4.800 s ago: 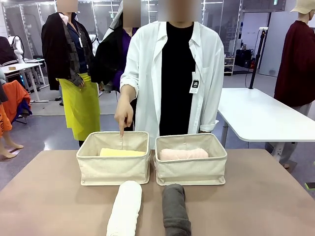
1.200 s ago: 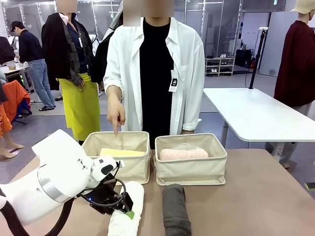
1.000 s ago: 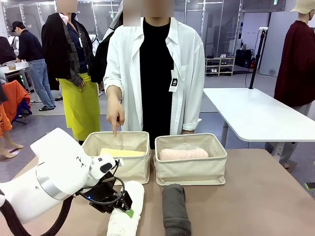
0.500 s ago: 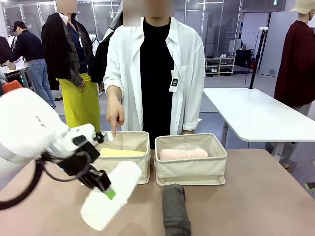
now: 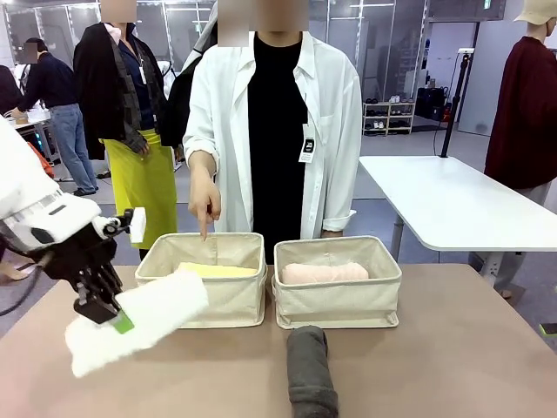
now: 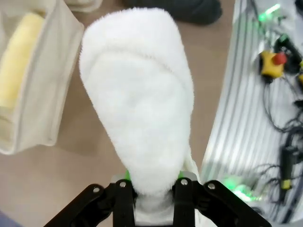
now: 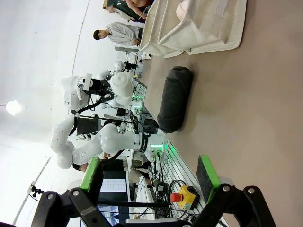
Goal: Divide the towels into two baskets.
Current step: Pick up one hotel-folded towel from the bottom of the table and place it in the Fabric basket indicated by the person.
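Note:
My left gripper is shut on the white towel and holds it in the air, tilted, left of the left basket. In the left wrist view the white towel rises from between the fingers. The pale yellow towel lies in the left basket and the pale pink towel in the right basket. On the table in front of the right basket lies the dark grey towel. My right gripper is open, well above the table, looking toward the dark grey towel.
A person in a white shirt stands behind the baskets, one hand pointing a finger down at the left basket. The brown table has free room at the right. The robot-side edge carries cables and a red stop button.
My left gripper has lifted the white towel off the table and swung it up and to the left. The person's pointing hand and the grey towel have stayed put.

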